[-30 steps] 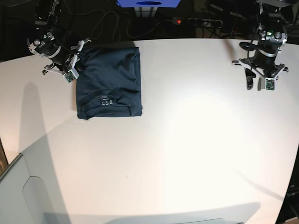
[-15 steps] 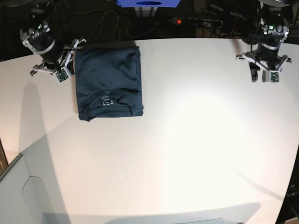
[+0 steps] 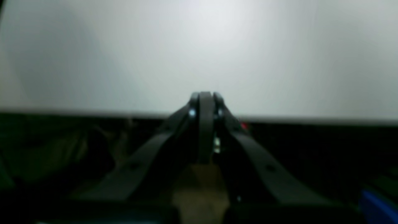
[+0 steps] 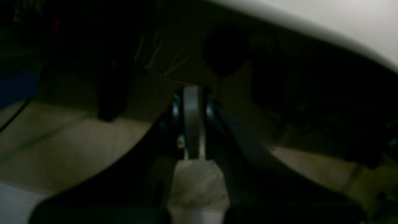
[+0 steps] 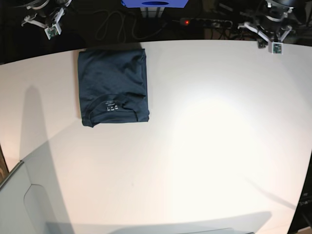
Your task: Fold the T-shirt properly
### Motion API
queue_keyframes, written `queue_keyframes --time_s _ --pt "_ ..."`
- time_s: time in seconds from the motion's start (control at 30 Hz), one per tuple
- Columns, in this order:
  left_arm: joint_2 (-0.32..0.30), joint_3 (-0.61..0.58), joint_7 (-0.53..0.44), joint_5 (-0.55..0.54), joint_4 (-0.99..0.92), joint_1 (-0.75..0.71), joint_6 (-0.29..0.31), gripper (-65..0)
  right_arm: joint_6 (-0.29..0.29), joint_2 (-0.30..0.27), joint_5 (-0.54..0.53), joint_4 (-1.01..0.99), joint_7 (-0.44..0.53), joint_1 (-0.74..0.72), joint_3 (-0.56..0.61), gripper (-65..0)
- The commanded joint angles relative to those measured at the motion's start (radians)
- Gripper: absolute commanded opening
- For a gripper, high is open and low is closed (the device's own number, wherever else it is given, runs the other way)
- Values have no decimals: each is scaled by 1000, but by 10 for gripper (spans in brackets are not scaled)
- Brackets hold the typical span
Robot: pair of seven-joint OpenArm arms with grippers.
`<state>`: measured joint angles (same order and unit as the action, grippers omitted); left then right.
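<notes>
A robotics lab or test bench is suggested. A broad, bare white table (image 5: 204, 146) is lit from above, while everything beyond its far edge is left in darkness. Loose cables (image 5: 114, 27) are seen trailing there beside a power strip (image 5: 204, 22) with a lit red switch. A blue box-like unit (image 5: 155, 4) is mounted at the middle of the far edge. Two camera-fitted robot arms are stationed at the far corners. No household furnishings are seen.

One folded T-shirt (image 5: 113, 87) on one white table (image 5: 204, 146), two grippers far back: left (image 5: 271, 38), right (image 5: 43, 22).
</notes>
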<state>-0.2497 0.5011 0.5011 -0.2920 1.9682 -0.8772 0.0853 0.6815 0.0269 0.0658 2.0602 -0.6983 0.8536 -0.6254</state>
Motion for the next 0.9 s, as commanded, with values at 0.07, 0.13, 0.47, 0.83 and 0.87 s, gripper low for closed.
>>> queue_keyframes --time_s 0.07,0.13,0.47,0.83,0.87 --pt "65 18 -22 1 15 -72 -5 -650 17 -8 -7 -71 12 16 16 -631" --pt "106 11 -22 1 -11 -98 -3 -650 17 -12 -7 -160 18 -10 32 -631" --pt "63 -243 -270 10 -456 -15 -9 -650 17 -109 -5 -655 78 -225 109 -631" --pt "-64 -371 -335 10 -1078 342 -2 -650 17 -141 -4 -1162 383 -400 192 -631" --pt "-79 -405 -350 10 -1127 375 -3 -650 17 -141 -4 -1208 423 -414 200 -631"
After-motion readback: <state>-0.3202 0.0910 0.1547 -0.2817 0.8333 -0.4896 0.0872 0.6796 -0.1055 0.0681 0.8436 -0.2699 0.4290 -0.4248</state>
